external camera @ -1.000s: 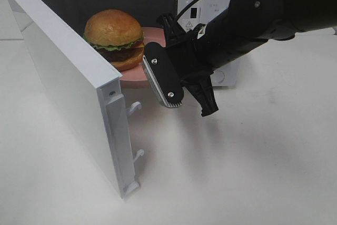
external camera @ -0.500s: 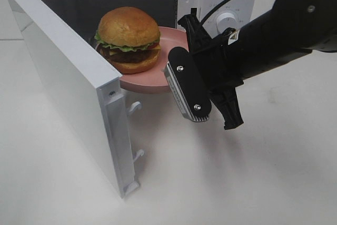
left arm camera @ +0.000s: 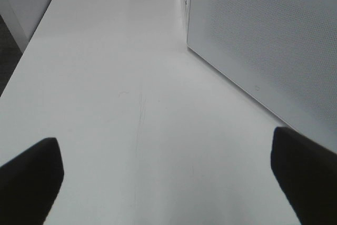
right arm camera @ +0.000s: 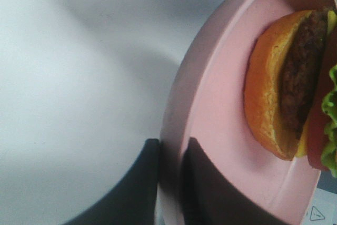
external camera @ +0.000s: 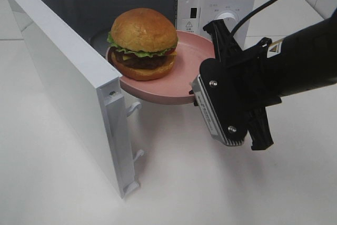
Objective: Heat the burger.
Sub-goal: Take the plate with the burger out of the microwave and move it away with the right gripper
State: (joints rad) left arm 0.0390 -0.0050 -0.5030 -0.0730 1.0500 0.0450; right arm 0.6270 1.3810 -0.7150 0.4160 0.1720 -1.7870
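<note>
Because the open door [external camera: 73, 85] stood at the left of the frame, close to the plate [external camera: 181, 85], the plate's rim could have knocked against it and shaken the burger [external camera: 143, 43], which sat on the plate half out of the microwave [external camera: 221, 3] in the upper middle. The right gripper [right arm camera: 169, 183] pinched only the plate's rim, so the plate could tilt. The left gripper [left arm camera: 168, 177] was wide open and empty. Compared with one second before, plate and burger had moved to the right and lower, further out of the cavity.

Blk right hand [external camera: 196, 94], silver ribbed pad w/ 2 screws, blk cable; warning sticker maybe.
</note>
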